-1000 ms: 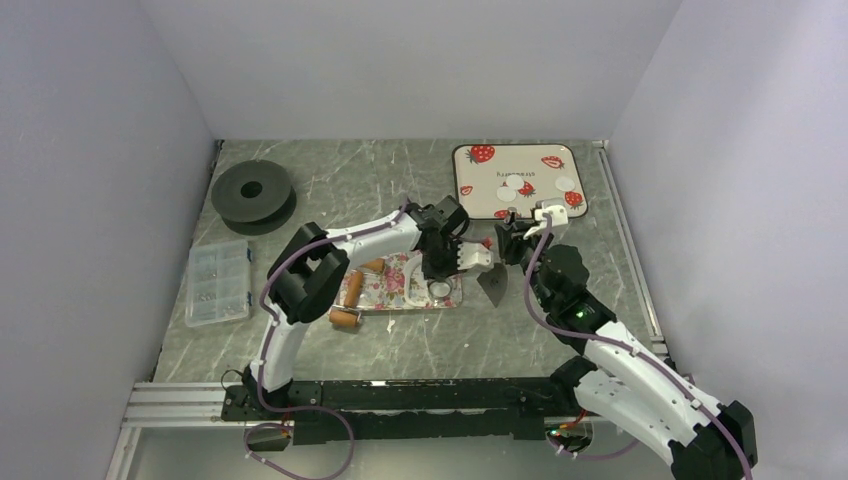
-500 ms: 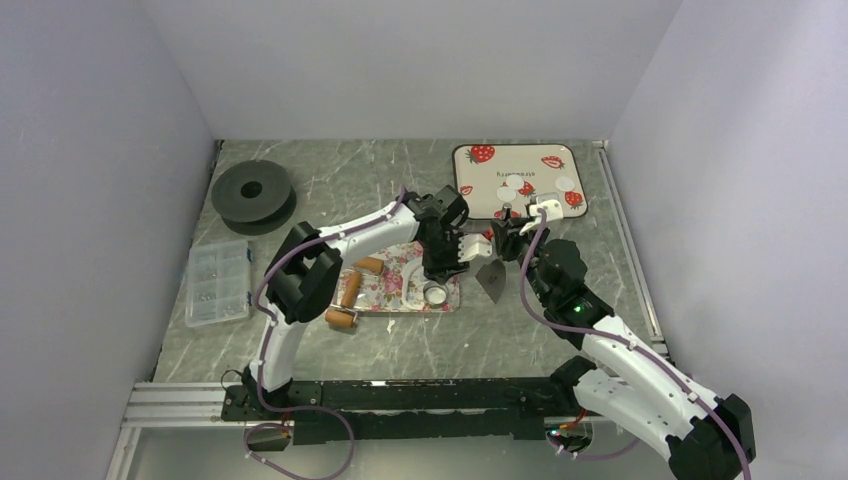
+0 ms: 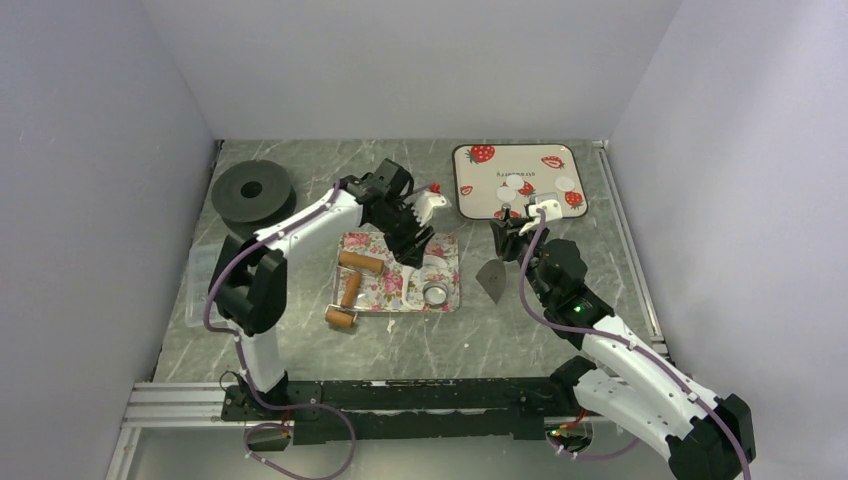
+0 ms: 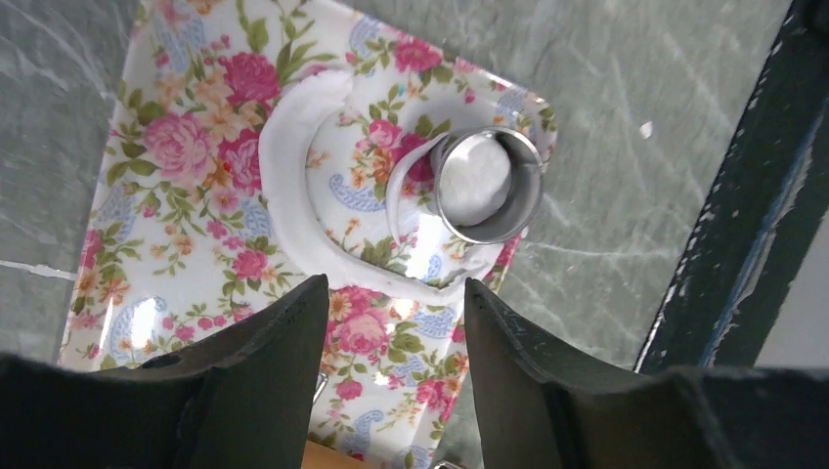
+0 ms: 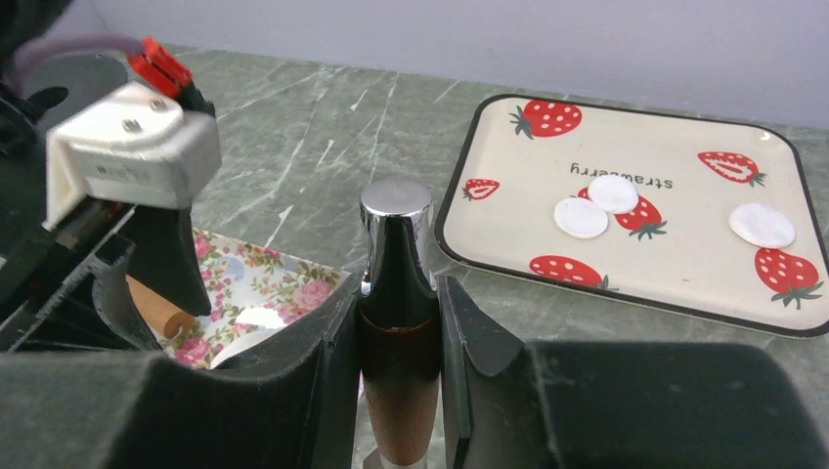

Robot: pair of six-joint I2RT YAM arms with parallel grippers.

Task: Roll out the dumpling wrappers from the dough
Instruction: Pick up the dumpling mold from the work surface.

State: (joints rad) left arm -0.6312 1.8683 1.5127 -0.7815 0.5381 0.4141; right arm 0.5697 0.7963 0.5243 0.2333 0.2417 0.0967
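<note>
Top external, upper right: the strawberry tray point(image 3: 520, 158) holds three dumpling wrappers point(image 3: 566, 184); mid-frame, the floral tray point(image 3: 382, 292) carries rolling pins point(image 3: 360, 262). Left wrist shows cut dough point(image 4: 283, 186) meeting the ring cutter point(image 4: 489, 186), with the left gripper point(image 4: 391, 290) spread and empty. The right gripper point(image 5: 396, 290) clamps a scraper handle point(image 5: 396, 230).

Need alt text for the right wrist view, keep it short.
The right pincer is shut on an upright chrome-capped brown wooden tool handle. Behind it, a cream rectangular strawberry-print tray holds three thin white round dumpling wrappers. At left, part of a pink floral-patterned tray lies on the grey marbled table.
</note>
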